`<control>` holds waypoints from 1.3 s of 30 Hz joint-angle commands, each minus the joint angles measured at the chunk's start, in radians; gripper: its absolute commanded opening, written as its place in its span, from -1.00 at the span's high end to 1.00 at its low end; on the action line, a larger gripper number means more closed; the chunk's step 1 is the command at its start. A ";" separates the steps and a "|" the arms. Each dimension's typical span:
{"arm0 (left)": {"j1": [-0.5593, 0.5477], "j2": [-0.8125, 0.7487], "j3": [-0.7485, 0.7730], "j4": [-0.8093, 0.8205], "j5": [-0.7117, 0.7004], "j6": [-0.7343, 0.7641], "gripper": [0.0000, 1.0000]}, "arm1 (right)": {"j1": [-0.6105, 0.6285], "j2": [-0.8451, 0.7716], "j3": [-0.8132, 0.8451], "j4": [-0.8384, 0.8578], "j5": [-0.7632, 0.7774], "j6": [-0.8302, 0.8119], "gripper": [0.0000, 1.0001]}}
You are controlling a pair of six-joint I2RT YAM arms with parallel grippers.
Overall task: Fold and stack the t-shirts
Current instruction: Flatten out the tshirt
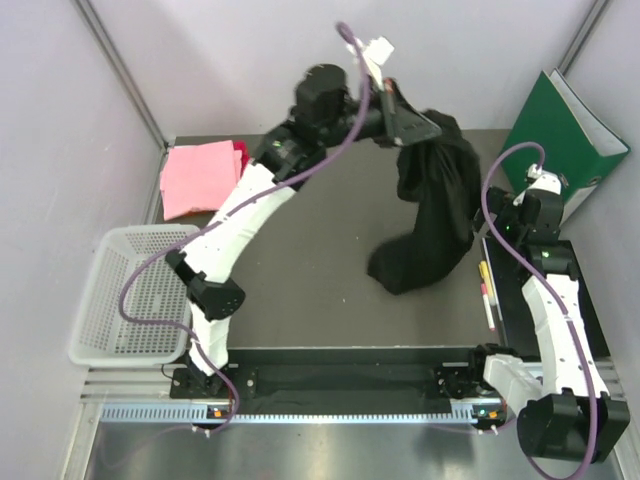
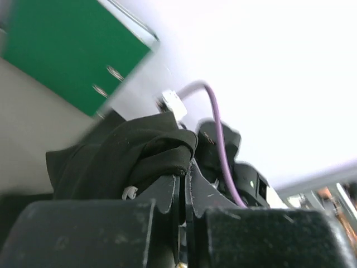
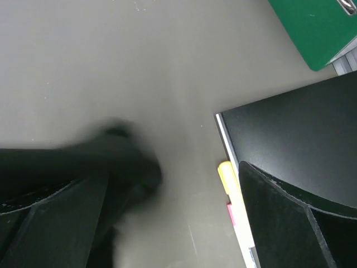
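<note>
My left gripper (image 1: pixel 418 125) is raised at the back of the table and is shut on the black t-shirt (image 1: pixel 432 205), which hangs down from it with its lower end bunched on the mat. In the left wrist view the jaws stand closed on a black fold (image 2: pixel 162 159). My right gripper (image 1: pixel 497 215) is open and empty just right of the hanging shirt; the shirt shows blurred at the left in the right wrist view (image 3: pixel 106 156). The light pink t-shirt (image 1: pixel 200 178) lies folded at the back left, with the darker pink-red t-shirt (image 1: pixel 241 152) showing beneath its right edge.
A white mesh basket (image 1: pixel 130 295) stands at the left edge. A green binder (image 1: pixel 562 135) leans at the back right. A black tray (image 1: pixel 560 290) lies under the right arm, with a yellow and a pink marker (image 1: pixel 487 290) along its left edge.
</note>
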 commanded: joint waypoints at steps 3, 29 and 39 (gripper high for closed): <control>0.205 -0.320 -0.157 0.129 -0.042 -0.005 1.00 | -0.012 -0.040 -0.028 -0.006 0.000 0.007 -0.99; 0.306 -1.014 -1.381 -0.525 -1.051 -0.063 1.00 | 0.348 0.167 -0.131 0.034 -0.250 0.097 -0.99; 0.417 -0.855 -1.364 -0.501 -0.966 -0.036 1.00 | 0.376 0.180 -0.134 0.005 -0.467 -0.052 -0.99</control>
